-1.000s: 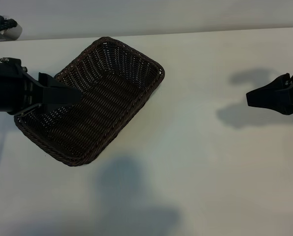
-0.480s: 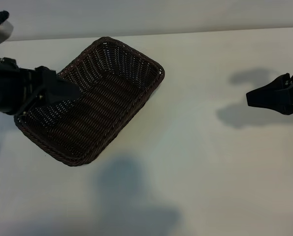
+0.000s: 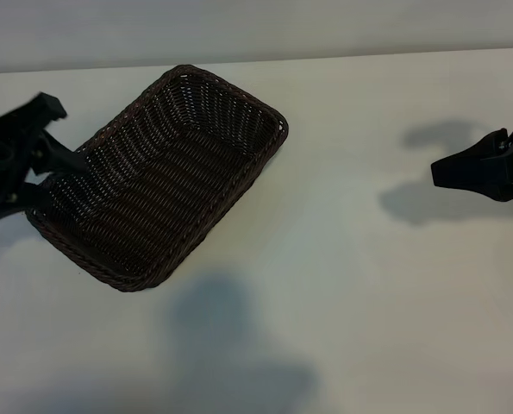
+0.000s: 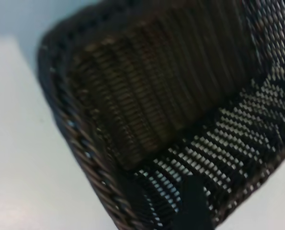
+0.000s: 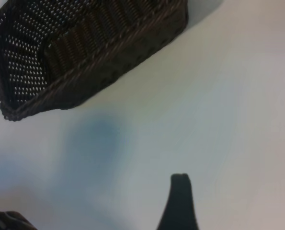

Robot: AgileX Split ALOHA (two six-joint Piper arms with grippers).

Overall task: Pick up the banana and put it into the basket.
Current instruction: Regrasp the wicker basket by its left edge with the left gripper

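Left gripper (image 3: pixel 62 177) sits at the table's left edge, over the near-left end of the basket (image 3: pixel 165 172), and from my station I read its jaws as standing wide apart with nothing between them. One dark finger (image 4: pixel 195 201) shows in its wrist view, in front of the basket's woven end wall.

Over at the table's right edge I see the right gripper (image 3: pixel 441 172) hanging above bare tabletop, well apart from the basket, jaws likewise spread and holding nothing.

I see the basket lying slantwise on the left half of the table (image 3: pixel 368 302), one short end toward the left edge and the other toward the back edge. Its dark brown wicker floor and sloping sides are all that I can make out inside it; the left wrist view looks straight into it and shows only weave. I cannot find the banana in any view.
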